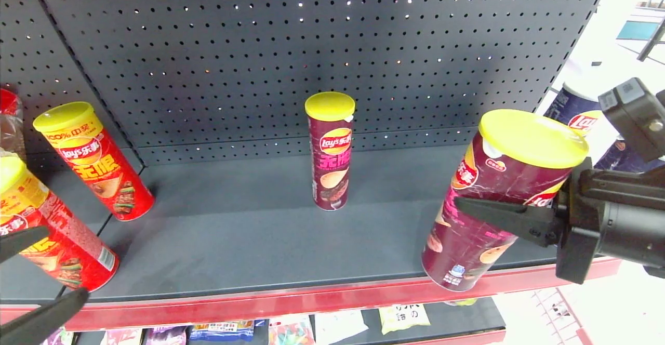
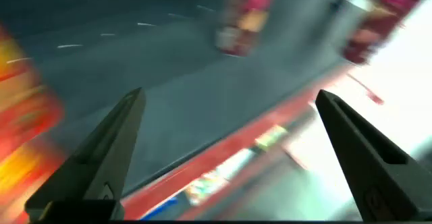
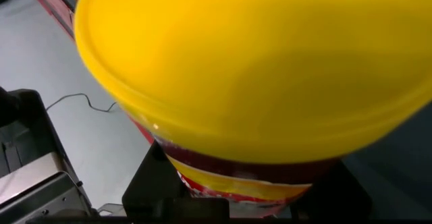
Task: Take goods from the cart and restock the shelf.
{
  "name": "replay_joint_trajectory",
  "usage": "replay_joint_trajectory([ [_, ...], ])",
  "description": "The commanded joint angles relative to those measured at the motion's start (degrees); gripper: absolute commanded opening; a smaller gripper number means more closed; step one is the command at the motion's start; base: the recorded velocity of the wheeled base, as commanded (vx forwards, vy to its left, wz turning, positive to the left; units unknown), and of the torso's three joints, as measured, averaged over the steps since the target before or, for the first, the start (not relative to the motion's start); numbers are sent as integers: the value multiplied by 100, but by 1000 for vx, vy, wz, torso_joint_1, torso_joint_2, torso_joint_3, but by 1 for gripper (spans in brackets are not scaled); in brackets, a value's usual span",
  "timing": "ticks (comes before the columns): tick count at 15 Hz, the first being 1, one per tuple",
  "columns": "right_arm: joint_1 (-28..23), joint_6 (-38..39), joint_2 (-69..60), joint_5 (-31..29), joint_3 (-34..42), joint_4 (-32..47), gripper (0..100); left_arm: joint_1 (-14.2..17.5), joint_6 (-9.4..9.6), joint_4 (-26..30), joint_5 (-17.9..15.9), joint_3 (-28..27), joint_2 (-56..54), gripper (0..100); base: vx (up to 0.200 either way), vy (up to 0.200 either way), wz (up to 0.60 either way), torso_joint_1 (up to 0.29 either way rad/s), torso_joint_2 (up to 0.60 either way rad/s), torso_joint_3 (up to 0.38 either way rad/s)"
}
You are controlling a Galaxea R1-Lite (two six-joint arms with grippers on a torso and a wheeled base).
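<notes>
**Position.** The right end effector [image 1: 483, 199] is clamped on the held can [image 1: 470, 246], a purple tube. One finger crosses its near side just above mid-height; the other finger is behind it. The can leans to the right, with its base at the near right edge of the shelf [image 1: 249, 251], over the red lip. It cannot be determined whether the base rests on the shelf or hangs just above it.

The left end effector [image 1: 65, 262] has its fingers wide apart and holds nothing. It is at the near left, just beside the near red can [image 1: 78, 254].

**Handling (judgement).** The can is probably light, with a thin, stiff wall that dents if squeezed hard. The glossy wrap may slip. Grip the body near mid-height, not the lid [image 3: 256, 62], which would likely pop off. The can is tall and narrow, so it will tip easily. Seat the base flat before release.

**Containers.**
- The red and purple cans carry yellow lids that are pressed on, so the contents are hidden.
- The middle can [image 1: 330, 153], also purple, stands upright, well apart from the held can.
- The far red can [image 1: 96, 163] stands at the far left.
- The blue cans [image 1: 576, 108] are beyond the right end of the shelf. What carries them cannot be seen.
</notes>
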Motion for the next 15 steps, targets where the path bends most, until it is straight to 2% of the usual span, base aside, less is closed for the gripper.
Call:
replay_joint_trajectory([
  [1,-19,11,-69,-2,11,-5,0,-729,716,-333,-932,-886,2458,100,0,0,0,0,0,0],
  [2,-54,20,-69,-2,-6,-5,0,-870,918,-342,-985,-1123,2880,100,0,0,0,0,0,0],
  [5,-98,20,-69,-2,-41,-5,0,-1160,1024,-351,-1125,-1624,3680,100,0,0,0,0,0,0],
  [7,-133,20,-69,-2,-33,-5,0,-1177,1419,-368,-1134,-2046,4304,100,0,0,0,0,0,0],
  [8,-168,20,-69,-2,-33,-5,0,-1177,1507,-368,-1125,-2284,4541,100,0,0,0,0,0,0],
  [10,-177,20,-69,-2,-33,-5,0,-1186,1507,-368,-1116,-2723,4972,100,0,0,0,0,0,0],
  [11,-177,20,-69,-2,-33,-5,0,-1186,1507,-368,-1116,-2723,4972,100,0,0,0,0,0,0],
  [12,-221,20,-69,-2,-33,-5,0,-1318,1498,-368,-1134,-3110,5253,100,0,0,0,0,0,0],
  [15,-230,20,-69,-2,-41,-5,0,-1423,1507,-377,-1125,-3672,5781,100,0,0,0,0,0,0],
])
